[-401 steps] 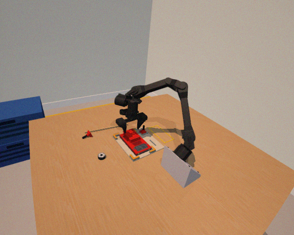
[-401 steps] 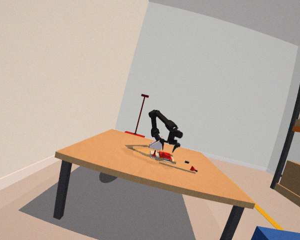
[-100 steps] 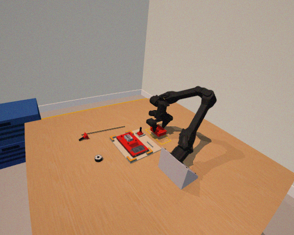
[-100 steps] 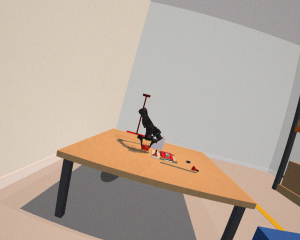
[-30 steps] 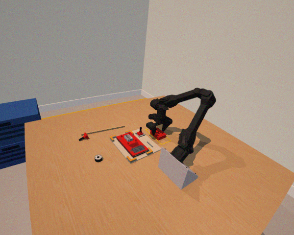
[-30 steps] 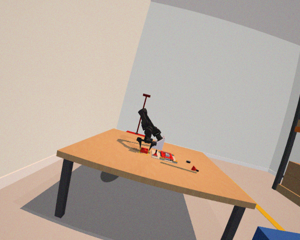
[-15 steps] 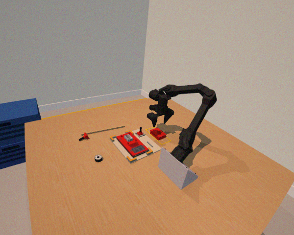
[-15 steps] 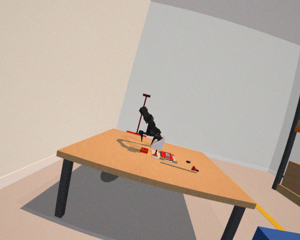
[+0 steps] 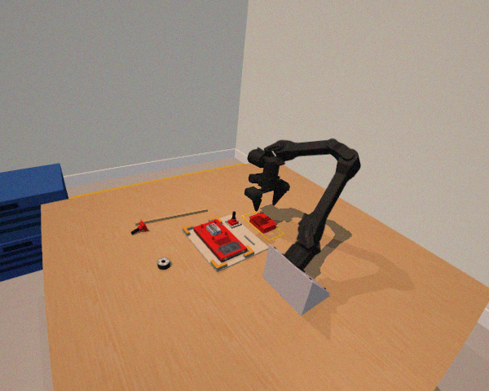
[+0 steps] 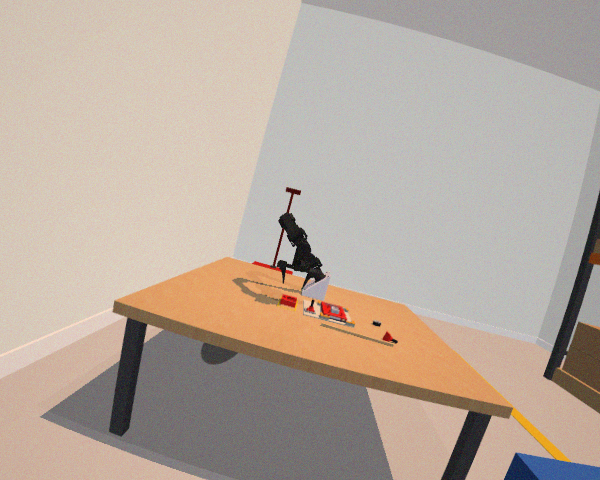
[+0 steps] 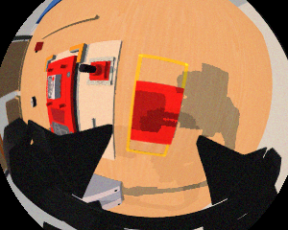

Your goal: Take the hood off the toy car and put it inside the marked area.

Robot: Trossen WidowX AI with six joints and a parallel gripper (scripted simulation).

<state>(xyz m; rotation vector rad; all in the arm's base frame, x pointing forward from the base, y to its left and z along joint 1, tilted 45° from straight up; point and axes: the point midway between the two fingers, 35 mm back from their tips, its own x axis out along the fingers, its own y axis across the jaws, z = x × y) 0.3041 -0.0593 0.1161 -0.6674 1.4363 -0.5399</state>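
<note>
Two walls meet in corner behind claw: grey-blue wall [image 9: 110,76] to one side, cream wall [image 9: 363,71] to other. White skirting board [image 9: 151,164] along base. Beige floor [image 10: 57,454]. Wooden table [image 9: 194,328] under claw, on dark legs [image 10: 127,374]. Blue cabinet [image 9: 17,218] well apart from claw, beyond table edge. Brown shelving unit [image 10: 597,289] at room edge. Yellow floor stripe [image 10: 538,431].

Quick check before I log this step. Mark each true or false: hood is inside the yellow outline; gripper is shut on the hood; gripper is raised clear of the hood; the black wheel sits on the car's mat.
1. The hood lies inside the yellow marked area. True.
2. The gripper is shut on the hood. False: it is open and holds nothing.
3. The gripper is raised clear of the hood. True.
4. The black wheel sits on the car's mat. False: it lies on the bare table, apart from the mat.
</note>
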